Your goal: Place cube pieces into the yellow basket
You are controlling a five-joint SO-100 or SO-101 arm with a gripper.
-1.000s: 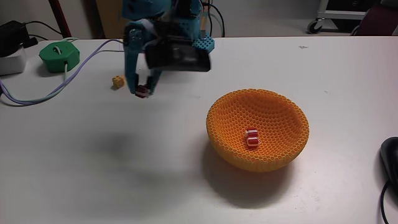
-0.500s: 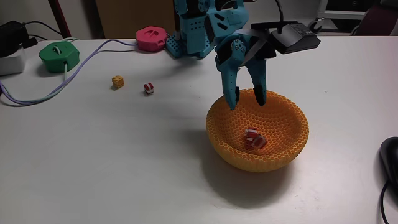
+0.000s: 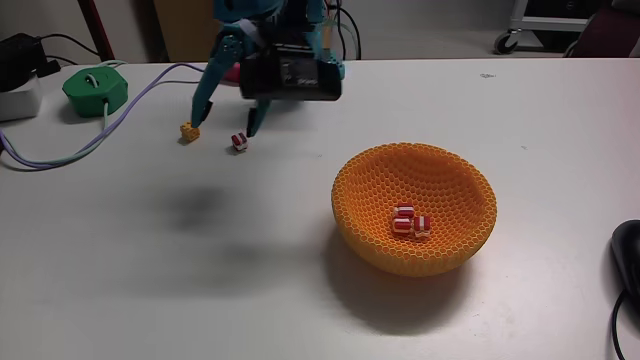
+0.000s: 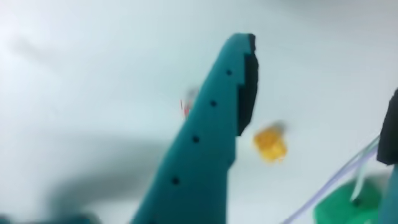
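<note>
The yellow basket (image 3: 440, 180) stands right of centre in the fixed view, with red-and-white cube pieces (image 3: 410, 222) lying at its bottom. Two cube pieces rest on the table at the back left: a yellow one (image 3: 189, 131) and a red-and-white one (image 3: 239, 142). My gripper (image 3: 223, 125) hangs open just above them, one fingertip near each cube, holding nothing. In the blurred wrist view a teal finger (image 4: 211, 124) crosses the middle, the yellow cube (image 4: 270, 143) lies right of it, and a red-and-white cube (image 4: 186, 104) peeks out on its left.
A green puck (image 3: 96, 90) sits at the back left with a pale green cable (image 3: 60, 155) running from it; the green puck (image 4: 348, 205) also shows at the wrist view's lower right. A black adapter (image 3: 20, 55) lies at the far left and a dark mouse (image 3: 628, 255) at the right edge.
One second ago the gripper held a red-and-white cube at the left. It swung over the basket, opened, and the cube landed inside. It is now back above the two table cubes.
</note>
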